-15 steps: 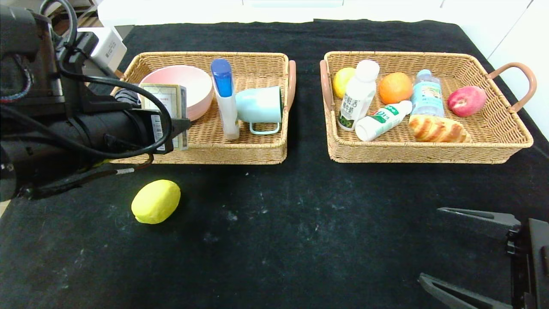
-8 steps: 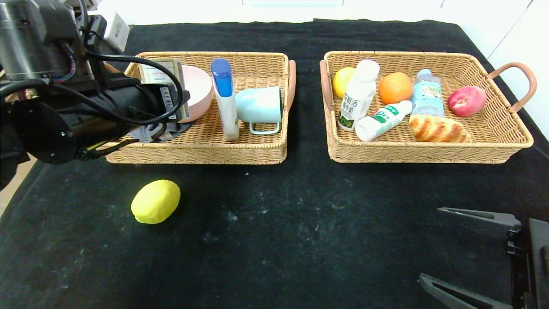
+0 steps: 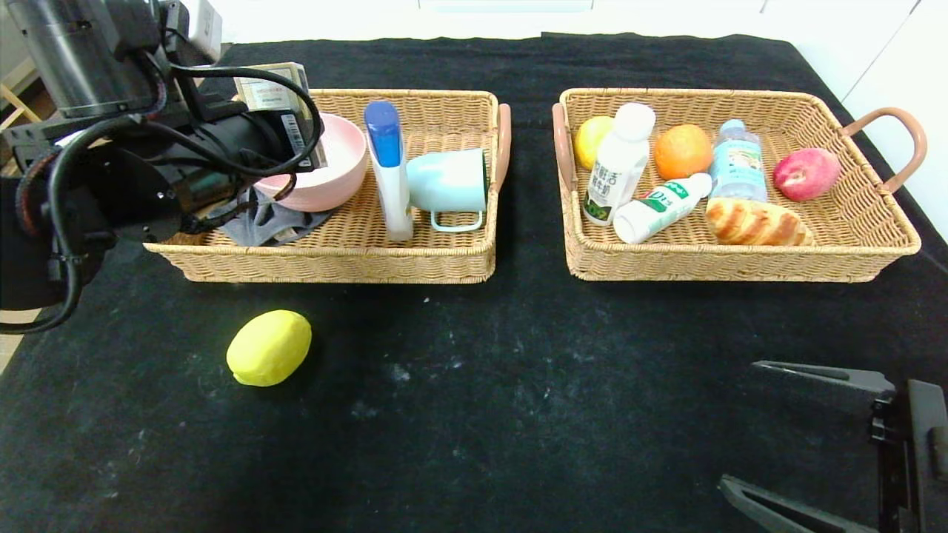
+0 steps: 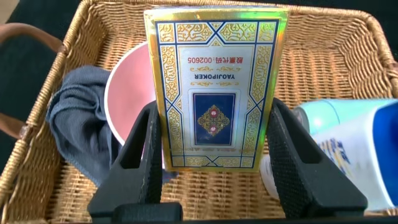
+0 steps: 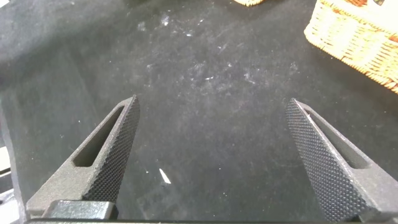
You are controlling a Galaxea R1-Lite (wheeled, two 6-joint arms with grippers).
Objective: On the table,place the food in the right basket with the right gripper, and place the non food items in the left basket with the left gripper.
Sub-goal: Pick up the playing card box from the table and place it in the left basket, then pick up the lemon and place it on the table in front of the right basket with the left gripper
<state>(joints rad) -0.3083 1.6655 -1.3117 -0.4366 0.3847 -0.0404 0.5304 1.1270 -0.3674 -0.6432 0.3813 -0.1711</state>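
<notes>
My left gripper [image 3: 287, 127] is shut on a gold-and-blue playing-card box [image 3: 268, 87], held upright above the back left part of the left basket [image 3: 333, 260]. In the left wrist view the box [image 4: 214, 93] sits squeezed between both fingers [image 4: 140, 155], over the pink bowl [image 4: 127, 93] and a grey cloth [image 4: 74, 124]. A yellow lemon [image 3: 269, 347] lies on the black table in front of the left basket. My right gripper [image 3: 740, 426] stands open and empty at the near right, over bare tabletop [image 5: 212, 102].
The left basket also holds a blue-capped white bottle [image 3: 389, 170] and a mint mug [image 3: 448, 181]. The right basket [image 3: 740, 268] holds a lemon, an orange [image 3: 682, 150], bottles, a peach [image 3: 806, 173] and bread [image 3: 755, 223]. The table's left edge is close to the left arm.
My left arm has lifted and swung backward with the card box, from the basket's front left toward its back left, uncovering the grey cloth. The right arm barely moved.
</notes>
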